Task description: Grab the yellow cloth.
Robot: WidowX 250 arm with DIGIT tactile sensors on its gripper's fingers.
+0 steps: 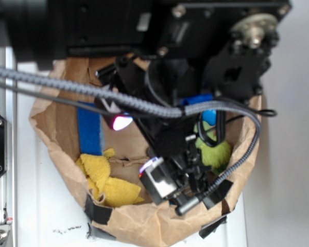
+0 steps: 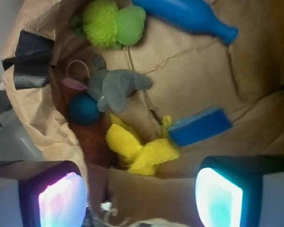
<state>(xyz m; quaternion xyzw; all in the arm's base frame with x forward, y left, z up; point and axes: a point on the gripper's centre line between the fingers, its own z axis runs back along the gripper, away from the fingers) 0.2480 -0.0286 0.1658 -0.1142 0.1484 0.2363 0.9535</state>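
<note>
Cloth (image 2: 139,149) — yellow, crumpled — lies between spread gripper (image 2: 141,198) fingers, untouched.

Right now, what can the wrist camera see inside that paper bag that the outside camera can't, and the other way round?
Only the wrist view shows the grey plush toy and the dark blue ball beside it.

Only the exterior view shows the robot arm and its cable from outside.

Both show the yellow cloth, the blue strip, the green plush toy, the blue bottle and the paper bag. The open jaws hang above the cloth.
</note>
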